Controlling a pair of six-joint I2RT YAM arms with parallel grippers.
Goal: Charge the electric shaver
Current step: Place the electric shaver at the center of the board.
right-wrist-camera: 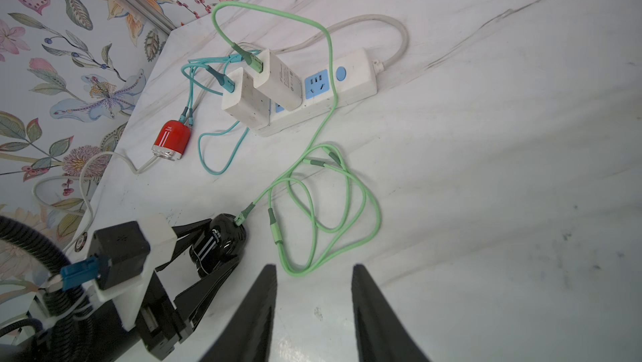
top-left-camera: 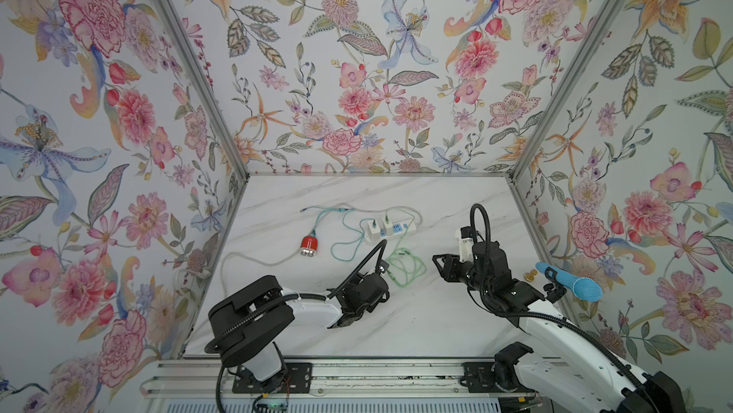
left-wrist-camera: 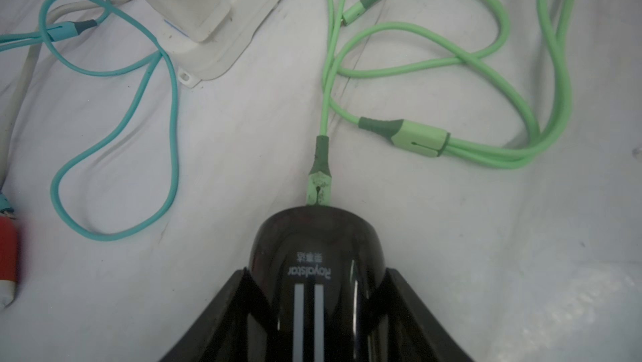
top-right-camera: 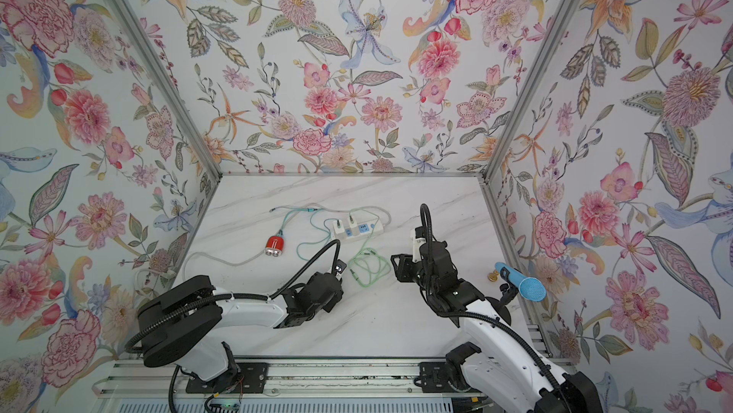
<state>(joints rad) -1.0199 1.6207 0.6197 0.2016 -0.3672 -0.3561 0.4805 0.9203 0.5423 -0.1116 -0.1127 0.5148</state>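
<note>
Black glossy electric shaver (left-wrist-camera: 316,235) sits at the front-middle of the white marble-look table (top-left-camera: 416,320), on it or just above; we can't tell which. It's clamped btw the two black fingers of the left end effector (left-wrist-camera: 316,275), which is closed on the shaver's flanks w/ the base end pointing toward the power strip.

Light-green rubbery charging cable (left-wrist-camera: 422,139): one small green connector (left-wrist-camera: 319,186) meets the shaver's base end-on and looks plugged in. We can't tell if it's fully seated, and no charge light shows. The cable's other end goes into a white block adapter (right-wrist-camera: 281,78) standing in the long white plastic power strip (right-wrist-camera: 357,75).

Right end effector (right-wrist-camera: 314,270) hovers near the green loops, jaws partway apart, nothing btw them, nothing held.

Progress, as we judge it: nearly done, since the chain strip > adapter > cable > shaver looks complete. What's left is prob. to confirm the plug is home (maybe a small push), set the shaver down, let go, and pull both arms clear w/o snagging the loops.

Small red cylindrical shaver (right-wrist-camera: 172,139) lies well apart, w/ a teal cable (left-wrist-camera: 66,30) ending at its top; not our job.
</note>
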